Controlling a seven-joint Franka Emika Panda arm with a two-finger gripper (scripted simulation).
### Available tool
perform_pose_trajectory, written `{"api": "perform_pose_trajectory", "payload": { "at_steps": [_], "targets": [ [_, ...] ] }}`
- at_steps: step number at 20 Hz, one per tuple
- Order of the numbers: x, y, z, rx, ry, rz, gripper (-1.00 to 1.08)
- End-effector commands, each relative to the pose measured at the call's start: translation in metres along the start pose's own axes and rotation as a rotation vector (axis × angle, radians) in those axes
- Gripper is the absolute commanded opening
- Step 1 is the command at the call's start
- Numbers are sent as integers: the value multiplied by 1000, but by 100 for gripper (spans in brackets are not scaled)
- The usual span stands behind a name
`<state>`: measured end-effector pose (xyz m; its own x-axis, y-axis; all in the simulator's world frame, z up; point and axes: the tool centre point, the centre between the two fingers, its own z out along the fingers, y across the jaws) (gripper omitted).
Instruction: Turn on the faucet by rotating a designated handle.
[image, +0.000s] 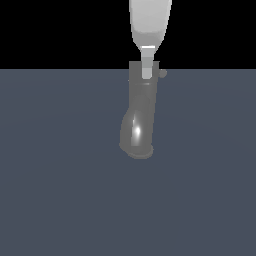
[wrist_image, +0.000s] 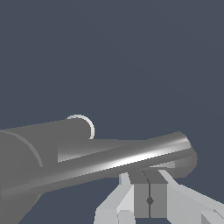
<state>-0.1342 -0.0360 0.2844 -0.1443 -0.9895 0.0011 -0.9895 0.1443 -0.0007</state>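
Observation:
The faucet (image: 137, 125) is a glossy grey curved pipe standing on the dark floor, with its flared rim at the near end and its collar (image: 142, 70) at the far end. In the exterior view the handle (image: 162, 73) shows only as a small grey nub on the collar's right side. Seen from the wrist, the handle (wrist_image: 144, 153) is a shiny straight bar jutting from the collar (wrist_image: 39, 144). My white gripper (image: 146, 74) comes down over the collar. Its fingers (wrist_image: 141, 197) are shut together with nothing between them, and the tips sit right against the handle's side; the handle partly hides them.
Flat dark blue-grey floor (image: 60, 190) surrounds the faucet on all sides. Black background lies beyond its far edge. No other objects show.

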Motion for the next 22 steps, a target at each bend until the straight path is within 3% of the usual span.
{"api": "perform_pose_trajectory", "payload": {
  "at_steps": [1, 5, 6, 7, 22],
  "targets": [
    [26, -1, 0, 0, -1, 25, -100],
    [50, -1, 0, -1, -1, 26, -100],
    [50, -1, 0, -1, -1, 26, -100],
    [32, -1, 0, 1, 0, -2, -100],
    [67, -35, 0, 1, 0, 10, -100]
  ]
}}
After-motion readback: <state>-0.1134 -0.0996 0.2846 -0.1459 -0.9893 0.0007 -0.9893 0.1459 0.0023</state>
